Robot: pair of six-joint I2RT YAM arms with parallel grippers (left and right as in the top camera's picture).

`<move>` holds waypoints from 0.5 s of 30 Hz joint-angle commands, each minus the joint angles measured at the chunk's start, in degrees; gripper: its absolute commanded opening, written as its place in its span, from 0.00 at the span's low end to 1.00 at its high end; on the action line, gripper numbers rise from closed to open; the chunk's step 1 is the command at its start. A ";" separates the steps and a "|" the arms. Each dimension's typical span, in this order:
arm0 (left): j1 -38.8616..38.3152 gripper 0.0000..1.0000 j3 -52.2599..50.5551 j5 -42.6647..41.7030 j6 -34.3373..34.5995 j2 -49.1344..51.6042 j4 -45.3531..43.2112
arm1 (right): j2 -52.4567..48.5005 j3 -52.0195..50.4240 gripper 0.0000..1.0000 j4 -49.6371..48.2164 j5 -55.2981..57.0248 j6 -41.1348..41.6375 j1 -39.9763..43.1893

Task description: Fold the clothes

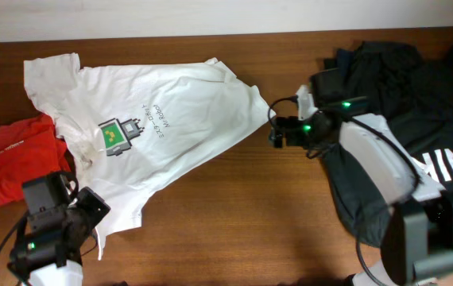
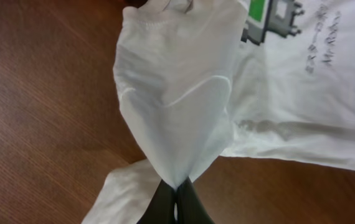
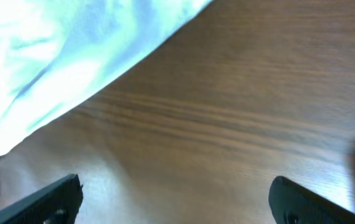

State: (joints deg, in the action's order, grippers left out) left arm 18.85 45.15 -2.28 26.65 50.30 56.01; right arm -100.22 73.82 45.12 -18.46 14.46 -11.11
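Observation:
The white T-shirt [image 1: 171, 111] lies spread across the left half of the wooden table [image 1: 250, 214], with its green-and-black chest graphic [image 1: 118, 133] facing up. My left gripper [image 1: 98, 213] is at the shirt's near-left edge. In the left wrist view it [image 2: 176, 190] is shut on a pinched fold of the white T-shirt [image 2: 177, 93], which is pulled taut and lifted off the table. My right gripper [image 1: 272, 131] is open and empty just beyond the shirt's right edge. In the right wrist view it [image 3: 174, 186] is over bare wood, with the T-shirt [image 3: 71, 50] at upper left.
A smaller orange-red garment [image 1: 20, 155] lies at the far left, partly under the T-shirt's sleeve. A black shirt with white lettering [image 1: 425, 95] is heaped at the right, under and behind my right arm.

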 commanded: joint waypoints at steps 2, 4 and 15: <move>0.44 0.00 0.57 0.83 -2.36 5.31 -0.63 | -5.90 0.61 0.95 -7.48 -0.39 7.50 -0.50; 0.44 0.01 0.57 0.83 -2.36 6.49 -0.63 | -8.72 0.61 0.90 -11.69 -0.48 7.58 -0.50; 0.44 0.00 0.57 0.61 -2.34 7.34 -2.19 | -16.35 0.61 0.77 -27.74 1.53 7.76 -0.50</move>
State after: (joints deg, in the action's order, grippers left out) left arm 18.85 45.12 -2.26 25.45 57.56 54.08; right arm -115.02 73.82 18.85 -18.52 21.85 -11.57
